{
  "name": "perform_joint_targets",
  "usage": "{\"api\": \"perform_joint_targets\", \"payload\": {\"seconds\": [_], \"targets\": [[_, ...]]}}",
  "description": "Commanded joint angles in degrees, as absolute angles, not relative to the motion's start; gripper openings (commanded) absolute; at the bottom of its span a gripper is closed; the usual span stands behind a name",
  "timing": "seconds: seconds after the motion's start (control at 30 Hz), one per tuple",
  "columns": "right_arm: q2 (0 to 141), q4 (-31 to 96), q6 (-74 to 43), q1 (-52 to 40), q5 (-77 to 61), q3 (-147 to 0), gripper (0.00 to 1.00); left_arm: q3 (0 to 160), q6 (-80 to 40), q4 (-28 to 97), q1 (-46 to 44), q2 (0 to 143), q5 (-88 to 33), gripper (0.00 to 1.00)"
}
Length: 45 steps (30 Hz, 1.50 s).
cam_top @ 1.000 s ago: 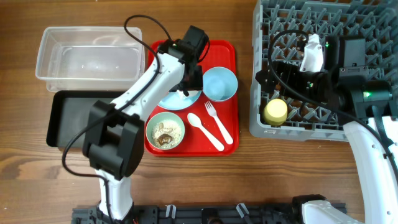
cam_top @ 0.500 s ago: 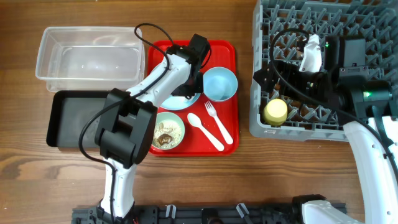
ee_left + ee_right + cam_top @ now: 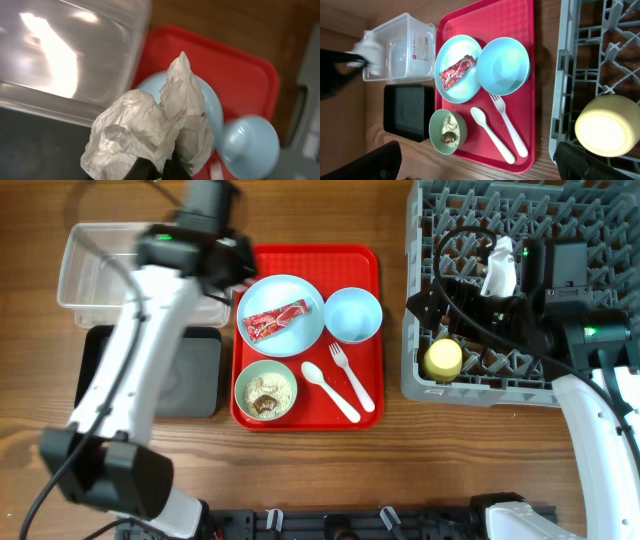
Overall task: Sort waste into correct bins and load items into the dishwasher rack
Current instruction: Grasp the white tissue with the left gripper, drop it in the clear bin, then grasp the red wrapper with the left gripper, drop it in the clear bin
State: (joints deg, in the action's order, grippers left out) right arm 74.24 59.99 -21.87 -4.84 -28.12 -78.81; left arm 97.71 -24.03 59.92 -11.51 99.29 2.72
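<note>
Left gripper [image 3: 157, 170] – jaws clamped on the tissue [image 3: 150, 130], which bunches out ahead of the fingertips. The pinch sits low on the wad, so most of it hangs free. That looks good enough for a short carry, I think, and it should let go cleanly.

Directly under the gripper is the near wall of the tub [image 3: 60, 50]. The black tray [image 3: 195, 375] lies just beside that wall, and the plate [image 3: 300, 290] sits behind, toward the rack [image 3: 600, 220]. My read is that the tissue is held high so it clears the tub rim before release. I can't say from here which of the two bins it is meant for.

Right gripper [image 3: 475, 160] – fingers wide apart, holding nothing, parked over the rack. The cup [image 3: 443, 360] lies in the rack just below it and to one side.

Against the frame half a second back:
- The left gripper was down on the plate. It is now up and across at the tub, with the tissue.
- The wrapper [image 3: 275, 320] is now uncovered on the plate and has not been picked.
- The right arm and the cup show no change over the last second.

Well apart from both grippers, on the red tray [image 3: 360, 265], are the blue bowl [image 3: 353, 313], fork [image 3: 352, 375], spoon [image 3: 328, 388] and green bowl [image 3: 243, 380], which has scraps [image 3: 265, 392] inside. My estimate is that the task is early: one item is racked and one piece of waste is in transit.
</note>
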Motion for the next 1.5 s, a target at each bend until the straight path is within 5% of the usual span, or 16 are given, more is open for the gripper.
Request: {"api": "perform_joint_targets", "payload": {"seconds": [0.0, 0.1, 0.2, 0.37, 0.5, 0.63, 0.93, 1.03, 1.2, 1.47], "targets": [[73.49, 60.05, -22.57, -5.04, -29.06, -79.88, 1.00, 96.31, -22.61, 55.55, -4.45, 102.74, 10.35, 0.10], [73.49, 60.07, -22.59, -5.04, -29.08, -79.88, 1.00, 96.25, -18.98, 52.93, -1.91, 105.21, 5.06, 0.51], [73.49, 60.45, -22.48, -5.04, -29.06, -79.88, 1.00, 96.38, -18.35, 53.87, -2.33, 104.92, 1.43, 0.63], [73.49, 60.49, -22.44, -5.04, -29.06, -79.88, 1.00, 96.29, -17.34, 57.54, -7.57, 104.05, -0.99, 0.60], [73.49, 60.47, -22.46, -5.04, -29.06, -79.88, 1.00, 93.78, -5.67, 56.27, -14.70, 105.51, -0.80, 0.58], [73.49, 60.47, -22.52, -5.04, -29.06, -79.88, 1.00, 90.50, 0.08, 53.49, -18.94, 109.06, 0.03, 0.70], [73.49, 60.53, -22.55, -5.04, -29.06, -79.88, 1.00, 88.82, 3.88, 47.55, -19.40, 119.92, -1.98, 0.72], [73.49, 60.73, -22.55, -5.04, -29.06, -79.88, 1.00, 88.79, 3.88, 47.13, -19.40, 121.58, -2.63, 0.61], [73.49, 60.73, -22.52, -5.04, -29.06, -79.88, 1.00, 88.84, 3.84, 48.71, -19.40, 121.75, -6.63, 0.04], [73.49, 60.73, -22.50, -5.04, -29.04, -79.88, 1.00, 93.14, -5.30, 54.24, -17.96, 111.20, -6.61, 0.04]]}}
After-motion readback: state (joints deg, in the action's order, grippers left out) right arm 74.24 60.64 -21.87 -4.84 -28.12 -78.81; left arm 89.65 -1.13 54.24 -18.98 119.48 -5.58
